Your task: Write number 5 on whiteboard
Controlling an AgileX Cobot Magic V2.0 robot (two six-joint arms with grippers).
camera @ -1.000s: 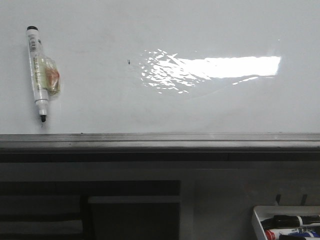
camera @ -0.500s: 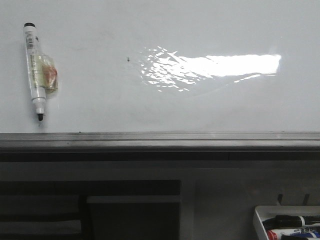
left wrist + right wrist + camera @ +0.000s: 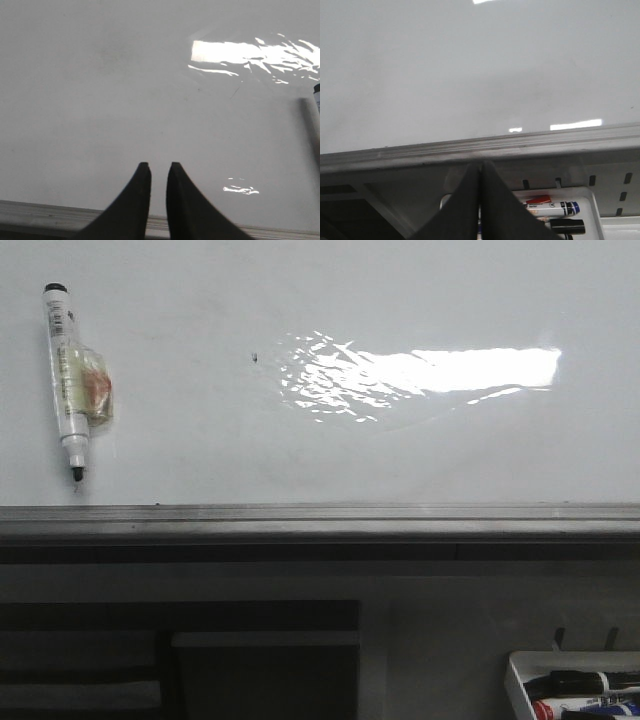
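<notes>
Below whiteboard (image 3: 320,440), markers (image 3: 555,206) inside tray (image 3: 594,210); left hand (image 3: 156,167) slightly apart; right hand (image 3: 480,165) together

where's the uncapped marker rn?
Front view: the marker is on the whiteboard at far left, tip toward the grey edge strip, well left of the glare patch.

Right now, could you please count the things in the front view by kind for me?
Whiteboard: 1
Marker on the board: 1
Marker tray: 1
Markers showing in the tray, cut off by the frame: 3 (black, red, blue)
Total: 6
</notes>
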